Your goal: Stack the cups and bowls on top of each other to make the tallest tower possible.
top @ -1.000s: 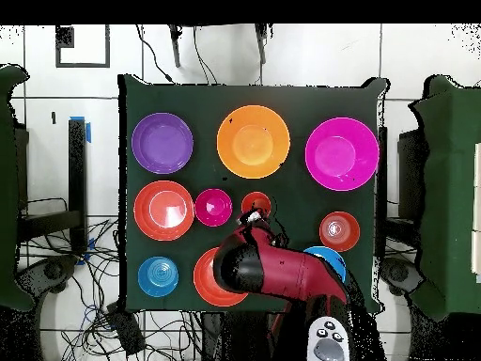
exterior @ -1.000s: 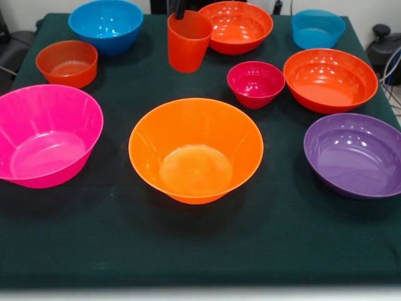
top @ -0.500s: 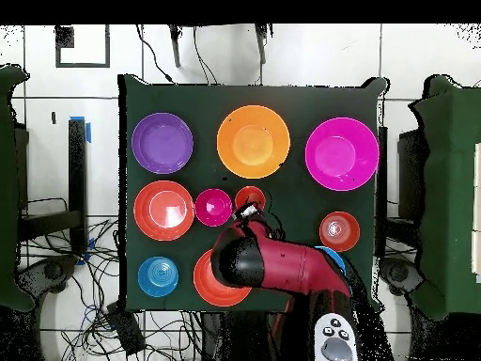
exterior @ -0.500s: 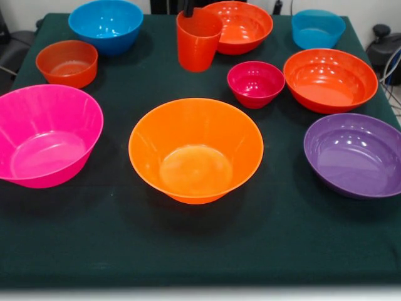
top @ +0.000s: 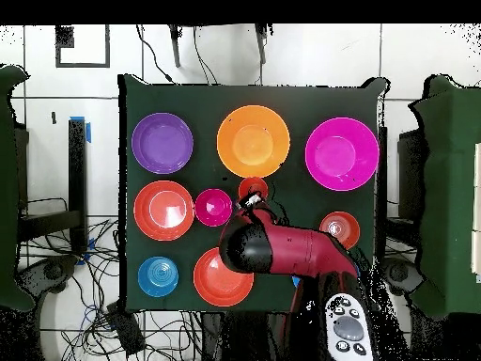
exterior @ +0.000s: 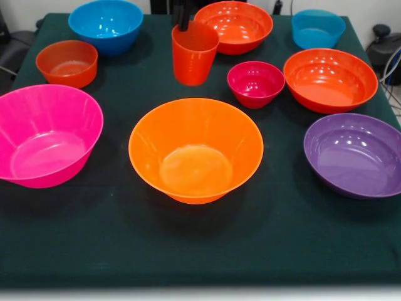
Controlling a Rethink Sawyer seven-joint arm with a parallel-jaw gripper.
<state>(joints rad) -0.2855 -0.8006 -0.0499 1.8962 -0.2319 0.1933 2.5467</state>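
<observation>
Your fingers (exterior: pixel 182 17) straddle the far rim of the orange-red cup (exterior: pixel 194 54), one dark tip inside, apparently clamped on the wall; the cup looks lifted, hanging between the small magenta bowl (exterior: pixel 255 83) and the blue bowl (exterior: pixel 106 24). You are mid-carry. Nothing sits in the large yellow-orange bowl (exterior: pixel 195 149) yet. Next, bring the cup nearer over that bowl's centre on the green surface (exterior: pixel 188 244) and lower it upright.

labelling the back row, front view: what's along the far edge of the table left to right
large blue bowl → orange-red cup with the gripper at its rim → orange-red bowl → small light blue bowl
</observation>
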